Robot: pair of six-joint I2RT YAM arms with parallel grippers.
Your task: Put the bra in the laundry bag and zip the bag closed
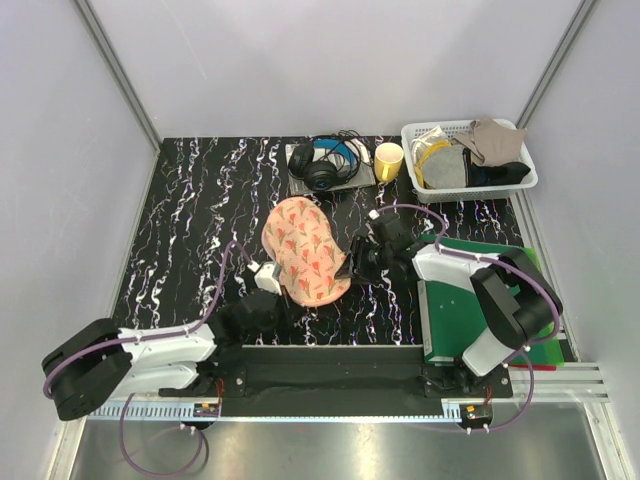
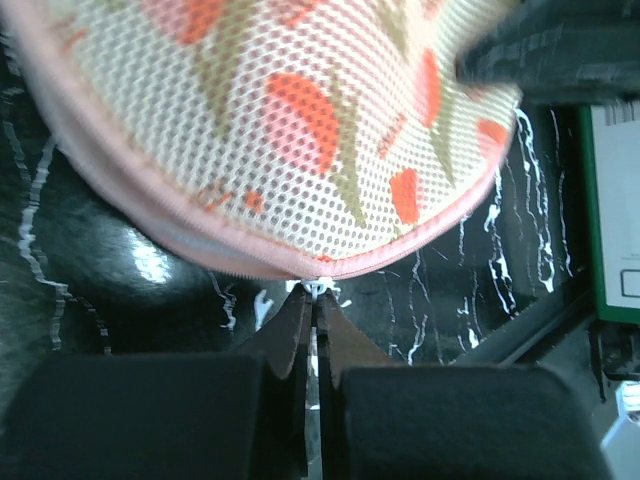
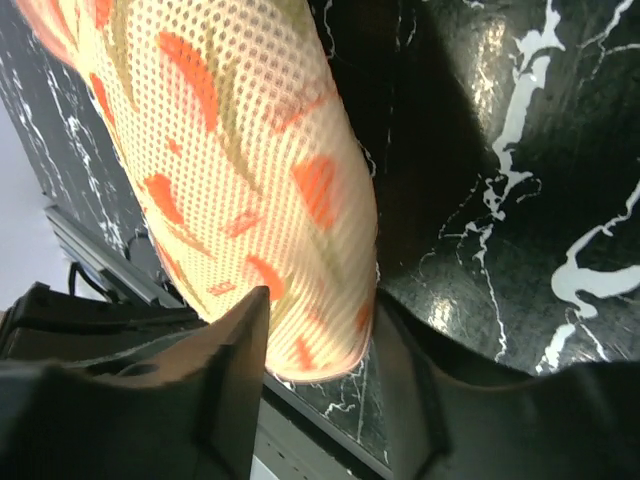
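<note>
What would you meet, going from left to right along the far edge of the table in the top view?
headphones → yellow cup → white basket

The laundry bag (image 1: 303, 250) is soft cloth mesh, finely holed and matt, bound round its edge with smooth pink woven tape. The table (image 1: 190, 220) has a hard, glossy black top veined in white like polished stone, with glare on it. The left gripper (image 2: 316, 300) and right gripper (image 3: 322, 310) are matt black plastic. The basket (image 1: 409, 150) is white slotted plastic, and the cloths (image 1: 495, 140) in it look limp and dull. The cup (image 1: 388, 160) is smooth yellow; its material is unclear. The board (image 1: 445, 320) is smooth green. The sheet (image 1: 330, 455) along the near edge is brushed metal.
</note>
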